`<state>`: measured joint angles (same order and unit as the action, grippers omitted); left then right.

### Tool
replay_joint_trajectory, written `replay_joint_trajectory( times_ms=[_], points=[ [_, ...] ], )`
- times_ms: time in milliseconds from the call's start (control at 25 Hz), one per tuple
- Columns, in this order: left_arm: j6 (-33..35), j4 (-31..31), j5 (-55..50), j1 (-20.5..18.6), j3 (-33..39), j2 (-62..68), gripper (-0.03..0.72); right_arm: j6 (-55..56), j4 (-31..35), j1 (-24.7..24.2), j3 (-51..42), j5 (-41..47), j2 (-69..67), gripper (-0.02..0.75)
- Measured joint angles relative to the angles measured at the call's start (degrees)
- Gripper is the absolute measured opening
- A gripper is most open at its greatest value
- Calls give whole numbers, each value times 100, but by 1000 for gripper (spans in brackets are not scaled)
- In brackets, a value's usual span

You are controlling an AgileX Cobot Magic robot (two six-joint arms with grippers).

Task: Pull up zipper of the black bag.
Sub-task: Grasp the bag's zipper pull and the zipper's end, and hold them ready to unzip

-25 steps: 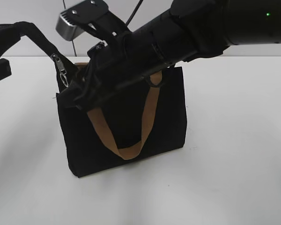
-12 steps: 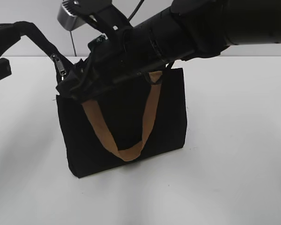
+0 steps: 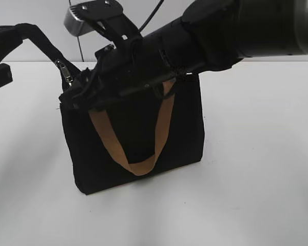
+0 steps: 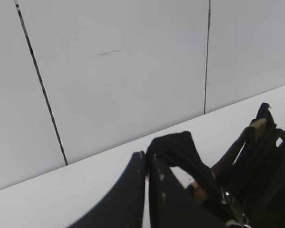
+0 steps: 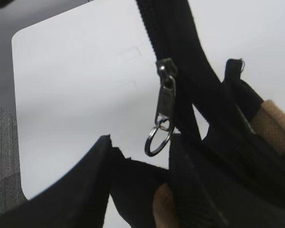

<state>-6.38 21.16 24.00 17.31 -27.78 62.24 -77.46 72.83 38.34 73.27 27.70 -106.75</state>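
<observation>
The black bag [image 3: 185, 128] stands upright on the white table, its tan handle [image 3: 138, 166] hanging down the front. The zipper [image 3: 68, 73], a silver pull with a ring, sits at the bag's top left corner on the black zip tail. My left gripper [image 3: 19, 28] is shut on the end of that zip tail [image 4: 173, 145] and holds it taut up and to the left. My right gripper [image 3: 72, 100] reaches across to the same corner; in the right wrist view it [image 5: 137, 142] is open, with the zipper [image 5: 164, 99] hanging just ahead of its fingertips, untouched.
The white table [image 3: 256, 179] spreads around the bag. A grey wall with dark seams [image 4: 38, 80] stands behind. The right arm's bulk [image 3: 220, 31] hides the bag's top edge.
My right gripper has shifted a little near the zipper at the bag's corner. The left gripper still holds the zip tail in place.
</observation>
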Motion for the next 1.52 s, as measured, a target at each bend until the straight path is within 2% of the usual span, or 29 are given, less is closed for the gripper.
replay_joint_trajectory(
  times_ms=[320, 480, 880, 1040, 1200, 1520],
  points=[
    [0, 0, 0, 0, -6, 0, -10, 0, 419, 0, 0, -337, -39, 281],
    [0, 0, 0, 0, -6, 0, -10, 0, 450, 0, 0, -350, -39, 251],
    [0, 0, 0, 0, -6, 0, -10, 319, 462, 0, 0, -369, -39, 233],
    [0, 0, -5, 0, -6, 0, -10, 460, 475, 0, 0, -491, -39, 153],
    [0, 0, -78, 0, -6, 0, -10, 552, 475, 0, 0, -505, -39, 8],
    [0, -5, -936, 0, -6, -7, -10, 630, 469, -6, 0, -436, 36, -1]
  ],
)
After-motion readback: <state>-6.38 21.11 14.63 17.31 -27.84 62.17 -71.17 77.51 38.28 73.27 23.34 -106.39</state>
